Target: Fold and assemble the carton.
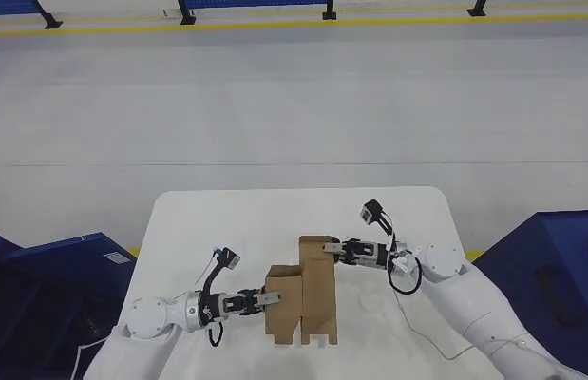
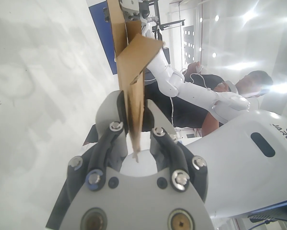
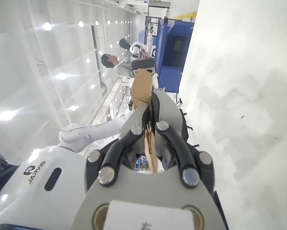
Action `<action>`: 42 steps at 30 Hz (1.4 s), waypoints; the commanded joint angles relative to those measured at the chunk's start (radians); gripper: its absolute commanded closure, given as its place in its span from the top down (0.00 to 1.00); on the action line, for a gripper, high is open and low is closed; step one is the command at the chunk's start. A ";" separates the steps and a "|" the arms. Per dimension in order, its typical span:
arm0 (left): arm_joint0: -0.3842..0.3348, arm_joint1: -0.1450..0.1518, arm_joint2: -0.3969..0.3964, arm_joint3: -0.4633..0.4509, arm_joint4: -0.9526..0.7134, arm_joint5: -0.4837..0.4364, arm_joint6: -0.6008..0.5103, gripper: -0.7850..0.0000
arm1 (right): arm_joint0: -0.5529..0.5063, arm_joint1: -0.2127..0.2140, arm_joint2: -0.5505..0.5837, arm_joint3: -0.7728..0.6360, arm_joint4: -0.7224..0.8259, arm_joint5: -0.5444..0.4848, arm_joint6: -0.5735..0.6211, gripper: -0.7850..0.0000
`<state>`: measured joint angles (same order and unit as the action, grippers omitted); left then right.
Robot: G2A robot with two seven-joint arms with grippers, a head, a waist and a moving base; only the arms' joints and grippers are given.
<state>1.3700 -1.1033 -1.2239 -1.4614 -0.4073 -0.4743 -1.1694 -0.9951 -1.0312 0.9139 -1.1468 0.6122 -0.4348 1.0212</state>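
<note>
A brown cardboard carton stands partly opened near the front middle of the white table, held by my right arm. My left gripper is opening on the carton's left wall; in the left wrist view the cardboard panel runs edge-on between its fingers, with a flap folded outward. My right gripper is shut on the carton's far right upper edge; in the right wrist view the cardboard is pinched between its fingers.
Blue bins stand beside the table, one at the left and one at the right. Bare tabletop lies behind the carton. The table's front edge is close under the carton.
</note>
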 commanded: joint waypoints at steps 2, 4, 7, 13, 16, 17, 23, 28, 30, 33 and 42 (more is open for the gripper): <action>-0.004 0.000 0.002 0.005 -0.010 0.003 0.017 1.00 | -0.008 0.014 0.057 0.005 -0.055 -0.068 -0.040 0.00; -0.009 0.000 0.000 0.014 -0.014 0.008 0.033 1.00 | -0.027 0.026 0.101 -0.007 -0.074 -0.102 -0.061 0.00; -0.025 -0.001 -0.003 0.033 -0.021 0.022 0.074 1.00 | -0.074 0.052 0.195 -0.059 -0.096 -0.137 -0.087 0.00; -0.065 -0.001 -0.033 0.064 -0.063 0.023 0.122 1.00 | -0.144 0.078 0.302 -0.146 -0.104 -0.149 -0.119 0.00; -0.065 -0.001 -0.033 0.064 -0.063 0.023 0.122 1.00 | -0.144 0.078 0.302 -0.146 -0.104 -0.149 -0.119 0.00; -0.065 -0.001 -0.033 0.064 -0.063 0.023 0.122 1.00 | -0.144 0.078 0.302 -0.146 -0.104 -0.149 -0.119 0.00; -0.065 -0.001 -0.033 0.064 -0.063 0.023 0.122 1.00 | -0.144 0.078 0.302 -0.146 -0.104 -0.149 -0.119 0.00; -0.060 -0.001 -0.048 0.040 -0.060 -0.030 0.148 1.00 | -0.164 0.072 0.289 -0.200 -0.107 -0.120 -0.165 0.00; -0.055 0.005 -0.064 0.010 0.045 -0.129 0.146 1.00 | -0.174 0.068 0.279 -0.227 -0.129 -0.114 -0.207 0.00; -0.030 0.009 -0.093 -0.069 0.317 -0.302 0.246 1.00 | -0.185 0.058 0.253 -0.251 -0.166 -0.102 -0.261 0.00; 0.075 -0.023 -0.119 -0.263 1.153 -0.375 0.796 1.00 | -0.181 0.034 0.196 -0.286 -0.187 -0.075 -0.331 0.00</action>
<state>1.4386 -1.1228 -1.3577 -1.7168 0.6294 -0.8577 -0.4587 -1.1778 -0.9959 1.1135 -1.4323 0.4261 -0.5117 0.6928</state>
